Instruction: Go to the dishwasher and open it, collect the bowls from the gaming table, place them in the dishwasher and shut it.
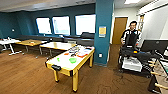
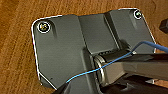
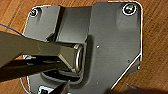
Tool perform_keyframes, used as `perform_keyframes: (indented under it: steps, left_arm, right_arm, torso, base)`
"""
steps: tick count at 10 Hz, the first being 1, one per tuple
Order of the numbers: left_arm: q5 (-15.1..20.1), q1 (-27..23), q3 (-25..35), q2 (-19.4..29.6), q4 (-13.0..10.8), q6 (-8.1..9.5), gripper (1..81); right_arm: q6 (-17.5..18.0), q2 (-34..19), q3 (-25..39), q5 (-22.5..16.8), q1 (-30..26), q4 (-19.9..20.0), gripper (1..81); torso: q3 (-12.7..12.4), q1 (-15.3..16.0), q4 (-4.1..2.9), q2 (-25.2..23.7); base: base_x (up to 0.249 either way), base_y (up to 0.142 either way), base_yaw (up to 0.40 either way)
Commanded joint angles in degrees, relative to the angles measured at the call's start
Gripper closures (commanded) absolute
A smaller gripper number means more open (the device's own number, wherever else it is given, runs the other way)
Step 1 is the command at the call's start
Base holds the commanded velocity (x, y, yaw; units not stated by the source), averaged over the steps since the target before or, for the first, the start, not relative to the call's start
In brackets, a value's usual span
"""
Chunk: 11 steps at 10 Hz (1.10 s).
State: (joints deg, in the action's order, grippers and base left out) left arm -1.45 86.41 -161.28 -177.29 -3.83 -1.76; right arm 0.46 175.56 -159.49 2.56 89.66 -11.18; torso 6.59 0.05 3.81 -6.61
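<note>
Both wrists hang over the wooden floor (image 2: pixel 17 50) — fingers' state cannot be told — gaming table (image 1: pixel 65 65) ahead.

Gaming table (image 1: pixel 65 65) front-centre w/ bowl (image 1: pixel 72 60) on it; wooden tables (image 1: pixel 58 45) behind, person (image 1: pixel 130 35) right.

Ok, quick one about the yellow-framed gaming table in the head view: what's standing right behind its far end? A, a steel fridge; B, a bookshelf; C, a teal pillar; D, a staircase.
C: the gaming table runs back toward a teal pillar, which rises just beyond its far end.
</note>
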Motion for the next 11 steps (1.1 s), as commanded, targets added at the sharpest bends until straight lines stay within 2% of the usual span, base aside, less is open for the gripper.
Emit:
perform_keyframes:
  steps: [1, 6, 11]
  left_arm:
    - [2.94, -3.04, 0.0, -0.09, -0.22, -0.53, 1.0]
    - [2.94, -3.04, 0.26, 0.18, 0.05, -0.53, 1.0]
    - [3.38, -3.04, 1.58, 0.35, -0.39, -0.62, 1.0]
  right_arm:
    - [-0.02, 0.26, 0.07, -2.82, -2.6, -0.16, 1.0]
    - [-0.02, 0.26, 0.33, -2.82, -2.77, -0.16, 1.0]
    - [-0.02, 0.35, 0.42, -2.74, -2.68, -0.16, 1.0]
  torso:
    - [0.0, 0.0, 0.0, 0.0]
    - [0.0, 0.0, 0.0, 0.0]
    - [0.0, 0.0, 0.0, 0.0]
  base:
    - [0.0, 0.0, -0.4]
    - [0.0, 0.0, -0.321]
    - [0.0, 0.0, -0.017]
